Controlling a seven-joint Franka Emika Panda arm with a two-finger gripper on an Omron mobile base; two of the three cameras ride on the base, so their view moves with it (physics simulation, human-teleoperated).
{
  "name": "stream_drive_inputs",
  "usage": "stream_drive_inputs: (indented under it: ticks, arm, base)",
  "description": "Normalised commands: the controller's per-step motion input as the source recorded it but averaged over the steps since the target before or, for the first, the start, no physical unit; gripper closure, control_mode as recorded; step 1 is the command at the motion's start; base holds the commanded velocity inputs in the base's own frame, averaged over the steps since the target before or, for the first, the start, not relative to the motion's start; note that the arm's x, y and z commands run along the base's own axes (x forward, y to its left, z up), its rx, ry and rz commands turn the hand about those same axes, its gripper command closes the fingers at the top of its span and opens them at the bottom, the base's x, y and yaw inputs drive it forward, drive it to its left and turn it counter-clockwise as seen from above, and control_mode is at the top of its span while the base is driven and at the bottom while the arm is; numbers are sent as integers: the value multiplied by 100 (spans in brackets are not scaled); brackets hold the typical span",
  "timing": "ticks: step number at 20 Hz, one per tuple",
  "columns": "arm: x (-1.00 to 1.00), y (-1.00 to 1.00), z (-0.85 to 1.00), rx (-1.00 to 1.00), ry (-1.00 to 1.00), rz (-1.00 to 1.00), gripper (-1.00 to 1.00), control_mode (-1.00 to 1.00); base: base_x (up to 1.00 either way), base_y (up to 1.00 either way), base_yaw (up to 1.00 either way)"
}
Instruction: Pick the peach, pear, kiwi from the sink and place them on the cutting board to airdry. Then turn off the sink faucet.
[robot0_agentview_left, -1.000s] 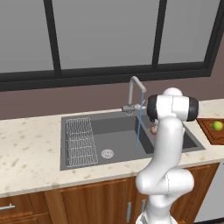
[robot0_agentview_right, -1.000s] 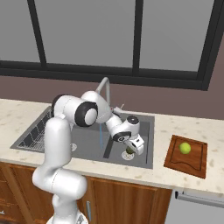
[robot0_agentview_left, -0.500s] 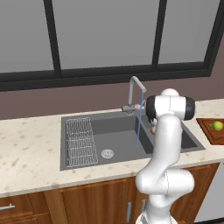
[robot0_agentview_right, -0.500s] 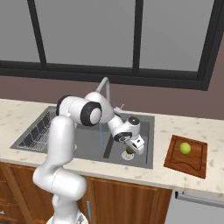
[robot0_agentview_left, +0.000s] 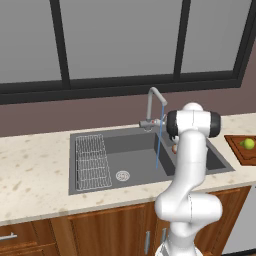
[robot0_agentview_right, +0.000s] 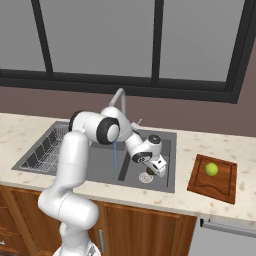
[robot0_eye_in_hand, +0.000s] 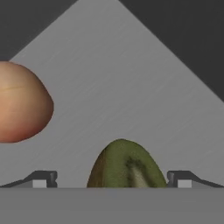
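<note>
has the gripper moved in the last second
Yes, slightly. In the right base view the gripper has sunk lower into the sink. Its open fingers now flank the kiwi.

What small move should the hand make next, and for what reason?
Probably close the fingers on the kiwi. In the hand view the hand is open, with one fingertip on each side of the kiwi, which lies on the floor of the sink. The peach lies apart to one side. The pear already rests on the cutting board.
</note>
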Motion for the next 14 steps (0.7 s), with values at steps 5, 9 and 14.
stream_drive_inputs:
  ticks: [5,9,14]
  arm:
    - [7,0,-11,0,0,0,100,-100]
    - [0,-1,2,0,-2,0,100,-100]
    - [-2,0,30,0,-8,0,100,-100]
  base:
    - [0,0,0]
    - [0,0,0]
    - [0,0,0]
